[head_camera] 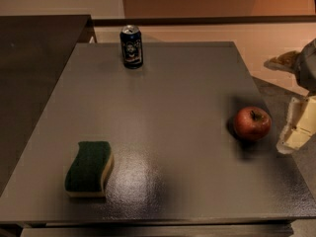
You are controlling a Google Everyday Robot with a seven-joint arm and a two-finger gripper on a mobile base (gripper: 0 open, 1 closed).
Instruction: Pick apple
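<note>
Camera view: the red apple point(252, 123) sits stem up near the right edge of the grey surface point(163, 132). Just right of it the pincer point(277, 105) hangs, pale fingers point(297, 127) spread wide, gripping nothing. A dark can point(132, 46) stands at the back, its label unreadable. A green sponge point(89, 168) lies front left.

A grey table point(163, 98) with a slightly glossy, finely textured top fills most of the view. A dark drinks can point(131, 46) with a printed label stands upright near its far edge, left of centre. A wavy-edged sponge point(89, 168), green scouring side up over a yellow body, lies flat near the front left corner, well apart from the can. A darker counter point(34, 58) adjoins the table's left side. The gripper point(297, 128) hangs at the table's right edge.
</note>
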